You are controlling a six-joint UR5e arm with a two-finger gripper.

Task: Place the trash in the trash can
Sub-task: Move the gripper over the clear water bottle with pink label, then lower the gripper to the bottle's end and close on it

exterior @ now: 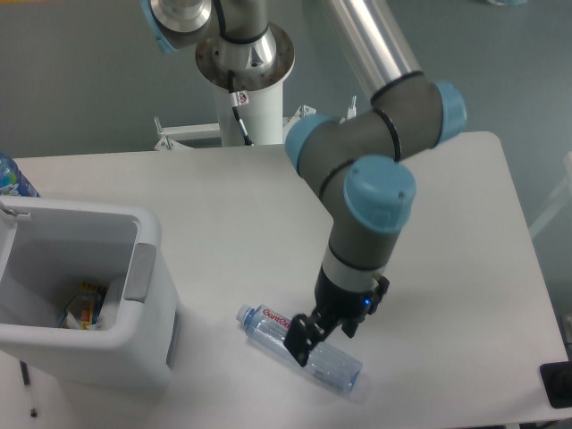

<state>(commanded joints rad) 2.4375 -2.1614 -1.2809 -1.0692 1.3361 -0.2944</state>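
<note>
The trash in view is a clear plastic bottle (271, 325) lying on its side on the white table (429, 206), blue cap toward the left, red-lettered label facing up. My gripper (325, 341) is still well above the bottle's middle. Its dark fingers (300, 342) stand apart above the bottle, open and not clamped on it. The pale grey trash can (143, 246) stands at the left, well apart from the bottle. Inside it lie a whitish plastic bag (113, 299) and a colourful packet (83, 305).
The robot base (243, 63) rises behind the table's far edge, with a white bracket (183, 134) beside it. A blue-labelled bottle (11, 176) shows at the left edge. A black object (558, 384) sits at the table's bottom right corner.
</note>
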